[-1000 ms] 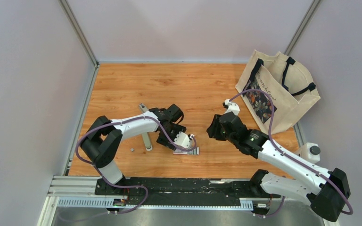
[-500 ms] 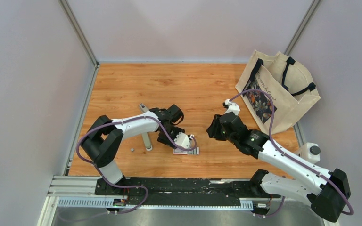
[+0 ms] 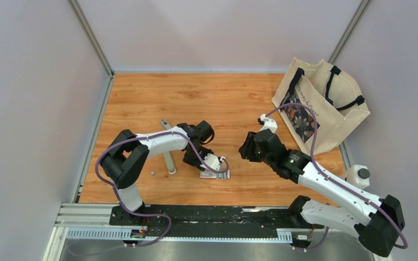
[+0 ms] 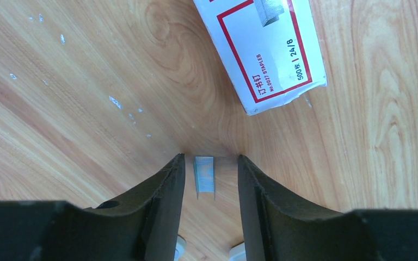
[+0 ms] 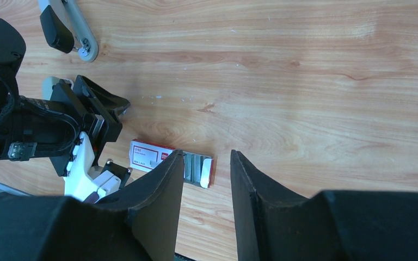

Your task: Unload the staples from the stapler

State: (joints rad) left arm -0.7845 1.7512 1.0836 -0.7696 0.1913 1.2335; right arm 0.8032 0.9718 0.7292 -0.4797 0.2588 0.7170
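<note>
A short grey strip of staples (image 4: 204, 176) lies on the wooden table between the fingers of my left gripper (image 4: 211, 157), which is open, straddling the strip without touching it. In the top view the left gripper (image 3: 191, 158) points down just right of the grey stapler (image 3: 168, 155), which lies opened out, and the strip is hidden under it. A tiny grey bit (image 3: 152, 172) lies left of the stapler. My right gripper (image 3: 246, 148) is open and empty, held above the table to the right. Its wrist view (image 5: 207, 154) shows the stapler (image 5: 68, 27) at the top left.
A small red-and-white staple box (image 3: 216, 174) lies just right of the left gripper, its tray slid out with staple strips showing (image 5: 196, 167); it also shows in the left wrist view (image 4: 261, 49). A canvas tote bag (image 3: 321, 103) stands at the far right.
My left arm's elbow has shifted a little to the right, and the left gripper has stayed over the same spot by the box. The right arm has not moved.
</note>
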